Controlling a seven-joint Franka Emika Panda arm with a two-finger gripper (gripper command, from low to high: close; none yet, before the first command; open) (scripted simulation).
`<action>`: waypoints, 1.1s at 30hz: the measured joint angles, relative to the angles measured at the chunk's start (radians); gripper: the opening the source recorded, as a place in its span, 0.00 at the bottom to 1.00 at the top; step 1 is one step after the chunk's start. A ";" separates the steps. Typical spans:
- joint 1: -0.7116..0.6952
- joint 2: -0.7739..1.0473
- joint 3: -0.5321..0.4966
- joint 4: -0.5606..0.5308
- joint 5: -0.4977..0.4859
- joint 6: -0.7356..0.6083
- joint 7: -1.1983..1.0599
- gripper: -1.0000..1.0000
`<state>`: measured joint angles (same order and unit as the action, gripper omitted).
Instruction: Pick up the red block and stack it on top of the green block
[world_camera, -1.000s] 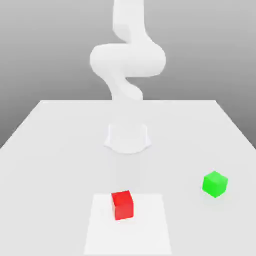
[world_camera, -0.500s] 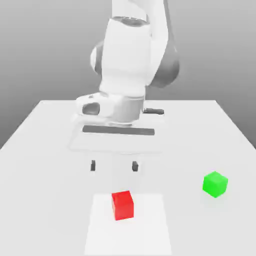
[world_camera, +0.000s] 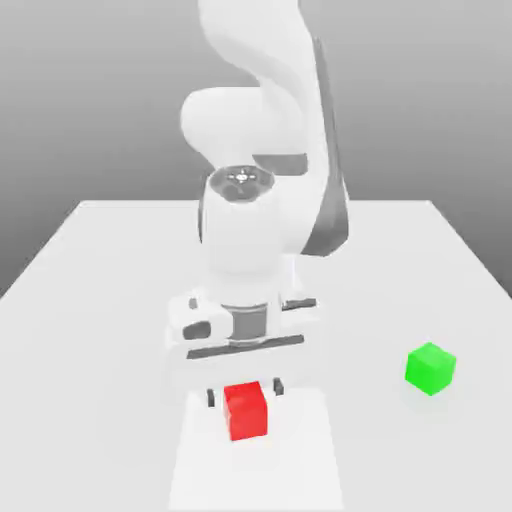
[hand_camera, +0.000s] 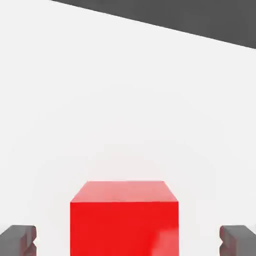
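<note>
The red block (world_camera: 246, 410) rests on the white table near its front edge, a small matte cube. My gripper (world_camera: 244, 393) hangs just above and slightly behind it, open, its two dark fingertips (world_camera: 211, 397) spread wider than the cube. In the hand view the red block (hand_camera: 124, 220) lies between the two fingertips (hand_camera: 18, 239), with a gap on each side. The green block (world_camera: 431, 368) sits on the table at the exterior view's right, well apart from the red one and untouched.
The white table (world_camera: 100, 300) spreads out on all sides. A slightly brighter rectangular patch (world_camera: 300, 460) lies under the red block. The arm's bulky white links (world_camera: 250, 240) rise behind the gripper.
The arm has swung forward and down. The gripper has come from well behind the red block to just over it, still open. Neither block has moved.
</note>
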<state>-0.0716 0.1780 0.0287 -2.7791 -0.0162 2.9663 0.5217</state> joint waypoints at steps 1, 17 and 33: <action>0.003 0.020 -0.004 0.001 -0.004 0.017 0.002 0.50; -0.008 -0.067 0.010 -0.006 0.007 -0.058 -0.003 0.00; 0.123 -0.237 0.113 -0.029 0.024 -0.214 0.402 0.00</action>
<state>0.0514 -0.0588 0.1413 -2.8077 0.0076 2.7522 0.9235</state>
